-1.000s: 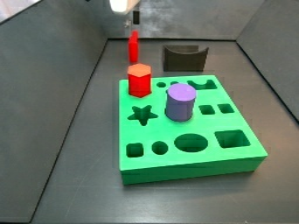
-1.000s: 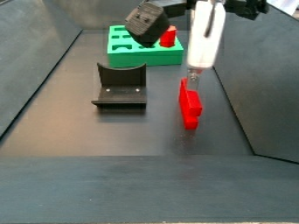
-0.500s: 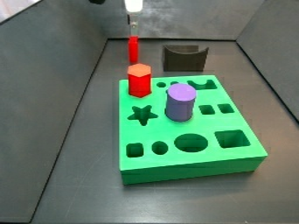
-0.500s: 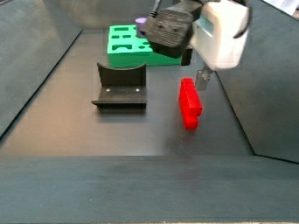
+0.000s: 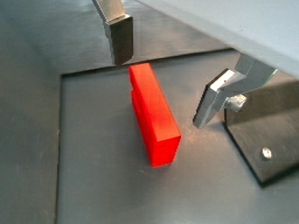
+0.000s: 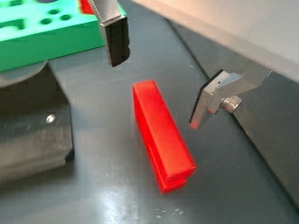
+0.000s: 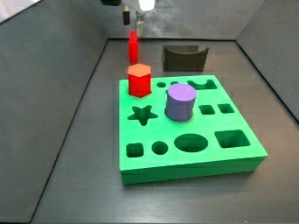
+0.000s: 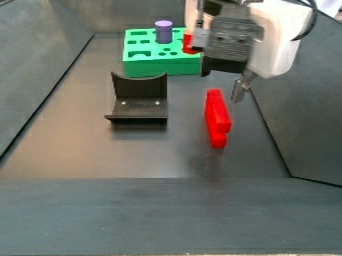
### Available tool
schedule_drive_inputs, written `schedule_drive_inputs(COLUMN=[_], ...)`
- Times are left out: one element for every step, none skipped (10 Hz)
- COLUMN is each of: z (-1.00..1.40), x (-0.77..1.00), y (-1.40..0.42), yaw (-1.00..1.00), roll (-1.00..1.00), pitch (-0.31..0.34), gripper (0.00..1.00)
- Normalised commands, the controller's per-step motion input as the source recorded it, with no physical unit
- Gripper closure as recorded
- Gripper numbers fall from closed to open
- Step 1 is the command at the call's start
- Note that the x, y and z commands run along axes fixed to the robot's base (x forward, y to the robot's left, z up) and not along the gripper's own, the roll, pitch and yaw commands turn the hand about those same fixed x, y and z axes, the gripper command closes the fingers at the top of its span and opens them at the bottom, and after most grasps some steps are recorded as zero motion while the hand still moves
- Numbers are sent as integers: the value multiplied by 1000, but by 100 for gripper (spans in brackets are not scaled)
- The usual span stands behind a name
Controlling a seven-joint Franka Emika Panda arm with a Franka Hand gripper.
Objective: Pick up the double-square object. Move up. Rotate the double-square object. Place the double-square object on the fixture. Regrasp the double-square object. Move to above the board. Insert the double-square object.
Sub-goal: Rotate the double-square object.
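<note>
We saw the gripper (image 5: 173, 74) hanging above the red piece (image 5: 153, 112), jaws apart and empty, one finger (image 6: 114, 39) on each side of its top. The piece (image 8: 217, 118) stood on edge on the bench floor near a side wall, between the fixture (image 8: 136, 99) and that wall, apart from the green board (image 7: 187, 129). Its long axis ran across the gap, so we judged the jaws had to turn further to straddle its thin width.
</note>
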Motion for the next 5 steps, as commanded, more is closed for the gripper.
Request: schedule_drive_inputs(z=[-36, -36, -36, -36, -36], x=[30, 30, 30, 30, 30], y=[6, 6, 6, 6, 6], yaw=[1000, 1000, 1000, 1000, 1000], roll=[10, 11, 11, 13, 14], pitch=[-8, -9, -10, -11, -12], gripper=[0, 0, 0, 0, 0])
